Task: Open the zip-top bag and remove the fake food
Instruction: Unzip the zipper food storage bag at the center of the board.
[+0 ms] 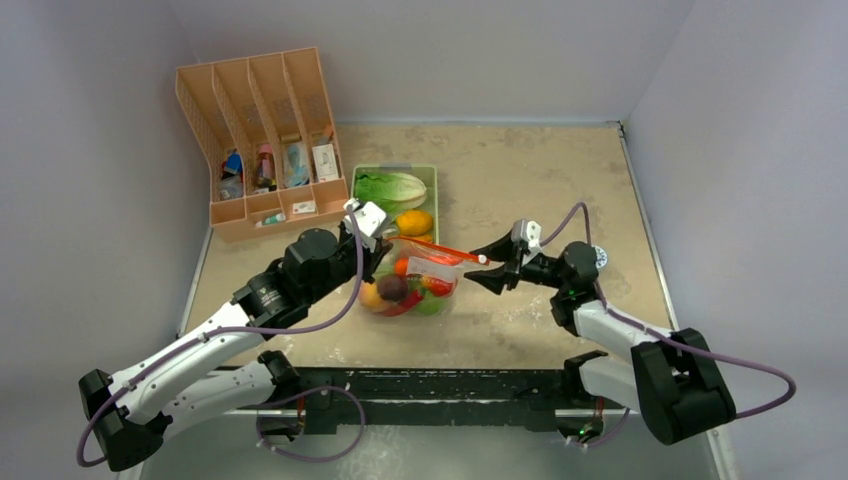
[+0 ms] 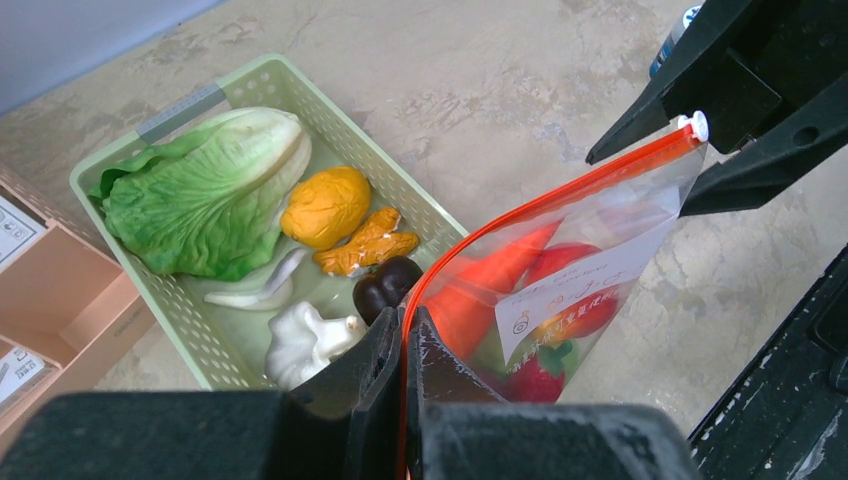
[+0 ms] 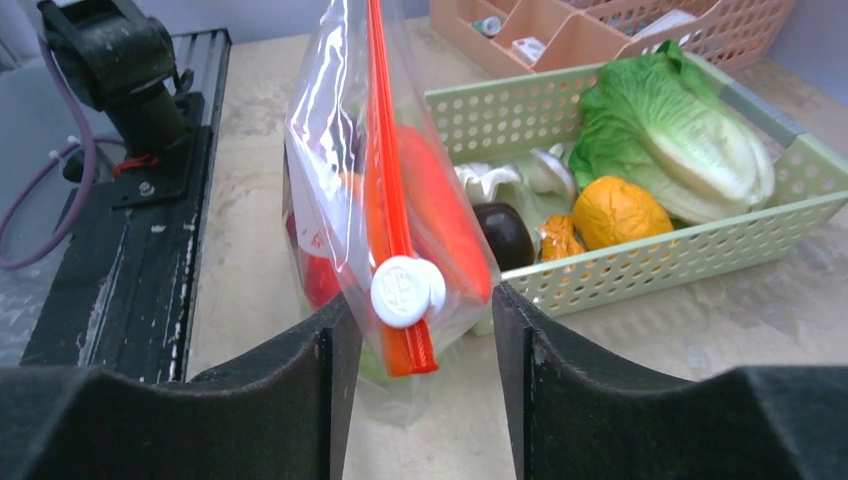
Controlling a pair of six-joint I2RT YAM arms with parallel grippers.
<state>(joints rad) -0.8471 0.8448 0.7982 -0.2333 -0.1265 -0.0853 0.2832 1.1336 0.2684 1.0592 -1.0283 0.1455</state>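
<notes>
The zip-top bag [image 1: 425, 282] hangs upright just in front of the tray, its orange-red zip strip [image 1: 440, 250] stretched between my two grippers. The fake food [image 1: 405, 292] fills its bottom; an orange carrot [image 2: 490, 285] and red pieces show through the film. My left gripper [image 2: 412, 318] is shut on the strip's left end. My right gripper [image 3: 420, 297] is open, its fingers [image 3: 310, 370] straddling the strip's other end, where the white slider [image 3: 403, 291] sits between them with a gap on the right side.
A pale-green tray [image 1: 433, 190] behind the bag holds a leafy lettuce [image 2: 200, 190], a yellow piece [image 2: 325, 205], a dark piece and a white garlic bulb and another white piece. A tan desk organiser [image 1: 265, 140] stands at the back left. The black base rail [image 3: 120, 250] runs along the near edge.
</notes>
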